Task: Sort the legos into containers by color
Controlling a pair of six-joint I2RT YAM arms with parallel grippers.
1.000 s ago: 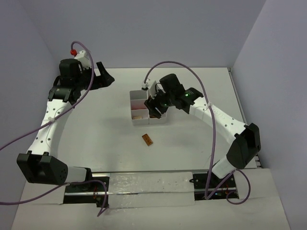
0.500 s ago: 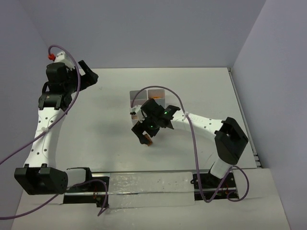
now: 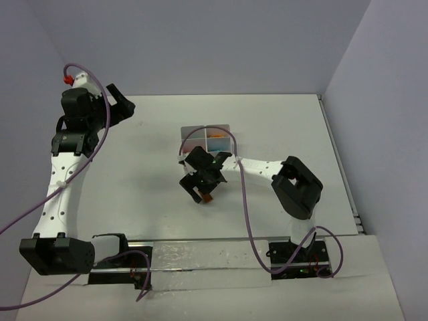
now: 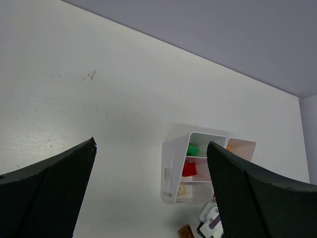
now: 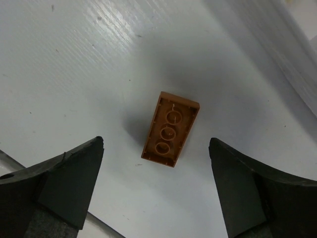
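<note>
The right pincer (image 5: 154, 148) hangs wide open around an orange-brown lego (image 5: 170, 129) lying underside-up on the table (image 5: 74, 59) near the white tray (image 4: 171, 163); the left pincer (image 4: 151, 148), equally wide, hovers well apart.

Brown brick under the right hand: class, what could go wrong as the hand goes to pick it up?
The brick lies skewed to the fingers of the open right hand, so closing may twist it or squirt it out.
It lies flat, hollow side up; the fingers may scrape the table or miss it.
The tray stands close by, and the arm could nudge it.
</note>
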